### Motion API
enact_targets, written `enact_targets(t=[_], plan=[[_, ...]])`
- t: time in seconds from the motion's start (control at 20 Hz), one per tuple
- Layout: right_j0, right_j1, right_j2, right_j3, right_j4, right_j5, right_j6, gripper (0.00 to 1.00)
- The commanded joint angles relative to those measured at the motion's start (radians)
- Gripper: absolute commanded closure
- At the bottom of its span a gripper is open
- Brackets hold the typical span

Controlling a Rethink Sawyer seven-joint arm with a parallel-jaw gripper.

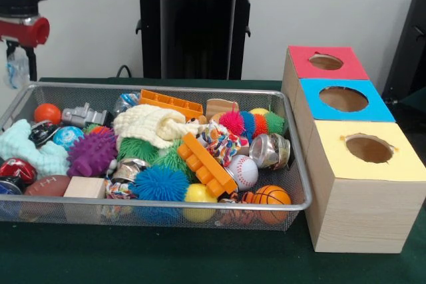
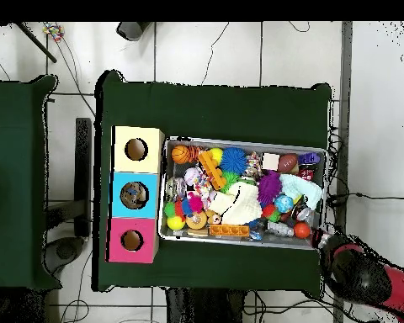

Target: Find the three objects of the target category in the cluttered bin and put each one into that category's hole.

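A wire mesh bin (image 1: 303, 184) (image 2: 243, 140) holds mixed toys. Among them are a baseball (image 1: 243, 170), a small basketball (image 1: 271, 196) (image 2: 181, 153), a brown football (image 1: 48, 185), an orange ball (image 1: 47, 112), a blue spiky ball (image 1: 158, 183) (image 2: 233, 160), a purple spiky ball (image 1: 91, 153) (image 2: 269, 185), orange toy bricks (image 1: 205, 163) and a white knitted cloth (image 1: 150, 124) (image 2: 236, 202). Beside the bin stand three boxes with round holes: red (image 1: 346, 64) (image 2: 121, 251), blue (image 1: 313, 108) (image 2: 121, 206) and yellow (image 1: 399, 164) (image 2: 125, 135). My gripper (image 1: 18, 58) hangs above the bin's corner, away from the boxes.
The red arm (image 2: 369, 282) reaches in past the bin's corner, off the green table cloth (image 1: 200, 257). Metal cans (image 1: 269, 151), a wooden block (image 1: 85, 188), a pale teal cloth (image 1: 26, 151) and rope toys fill gaps in the bin. The black pedestal (image 1: 196, 24) stands behind.
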Motion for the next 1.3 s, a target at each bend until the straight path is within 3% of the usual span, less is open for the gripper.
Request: enact_targets(t=[0.05,0.6,1.0,1.3], plan=[[-0.026,-0.178,0.076,0.123,0.089,0.168,-0.093,1.0],[0.038,-0.199,-0.013,0.124,0.056,0.122,0.019,1.0],[0.181,-0.21,-0.077,0.185,0.034,0.057,0.108,1.0],[0.278,-0.2,-0.079,0.253,0.052,-0.004,0.144,1.0]])
